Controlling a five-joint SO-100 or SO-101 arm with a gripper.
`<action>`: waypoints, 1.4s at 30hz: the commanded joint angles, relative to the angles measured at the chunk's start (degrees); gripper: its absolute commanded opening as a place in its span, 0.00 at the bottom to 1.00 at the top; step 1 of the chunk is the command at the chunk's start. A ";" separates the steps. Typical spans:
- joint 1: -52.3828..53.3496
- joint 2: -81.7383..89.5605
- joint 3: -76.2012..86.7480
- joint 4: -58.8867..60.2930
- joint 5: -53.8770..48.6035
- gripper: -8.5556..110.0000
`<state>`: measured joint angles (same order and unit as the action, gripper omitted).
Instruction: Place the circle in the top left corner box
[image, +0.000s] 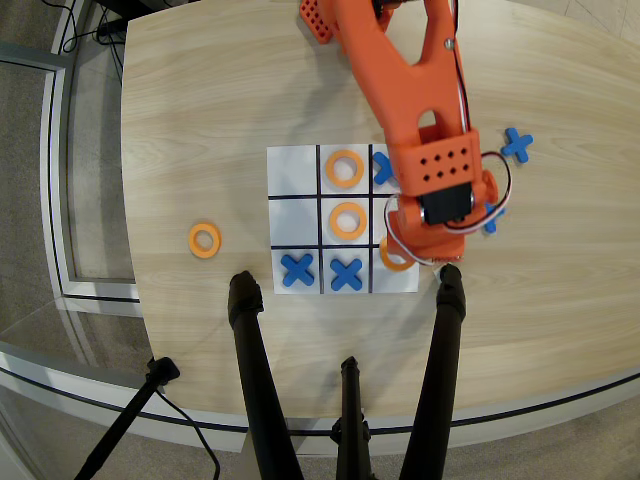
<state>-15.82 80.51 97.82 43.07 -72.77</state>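
The white nine-cell board (293, 205) lies mid-table. Its top left corner cell (293, 172), as this view shows it, is bare. Orange rings lie in the top middle cell (345, 168) and the centre cell (348, 220). My orange gripper (405, 252) hangs over the bottom right cell, its fingers hidden under the wrist. An orange ring (391, 259) shows partly beneath it in that cell; I cannot tell if it is held. Another orange ring (204, 240) lies on the table left of the board.
Blue X pieces sit in the bottom left (297, 269), bottom middle (346, 273) and, half hidden, top right (382, 168) cells. Two more (517, 145) lie right of the board, (491, 222). Black tripod legs (252, 370), (446, 350) cross the table's near edge.
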 joint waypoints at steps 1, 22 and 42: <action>0.35 -2.46 -5.19 0.00 0.26 0.07; 0.79 -15.21 -15.12 -0.79 0.44 0.07; 1.49 -18.46 -18.81 -0.53 0.79 0.07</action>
<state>-14.68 61.79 81.04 43.07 -72.51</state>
